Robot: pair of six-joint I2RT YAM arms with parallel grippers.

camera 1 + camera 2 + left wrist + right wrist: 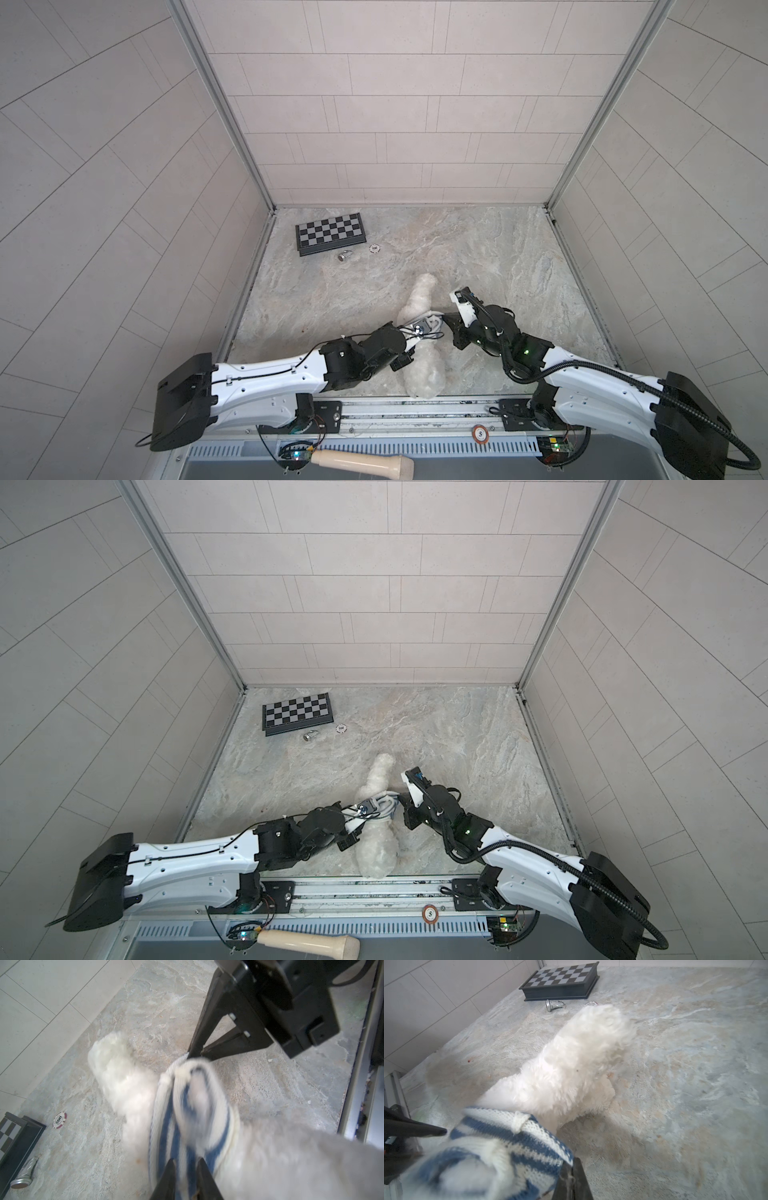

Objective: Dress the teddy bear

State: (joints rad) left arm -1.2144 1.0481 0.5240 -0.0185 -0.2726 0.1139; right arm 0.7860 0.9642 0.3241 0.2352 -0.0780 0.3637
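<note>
Right gripper [193, 1056] clamps shirt [508, 1142] edge. Left gripper [186, 1159] jaws slightly apart astride shirt; hold indeterminate. Risk: one-sided pull could drag bunched shirt off bear [581, 1059].

Entry: robotics lab test cell, as I view it remotely. Evidence: tile-patterned wall panels [407, 104] framed by aluminium corner posts [222, 104]; stone-look tabletop [478, 257]; metal mounting rail [415, 409] along the near edge; exposed, wired circuit boards [557, 444] below it.
</note>
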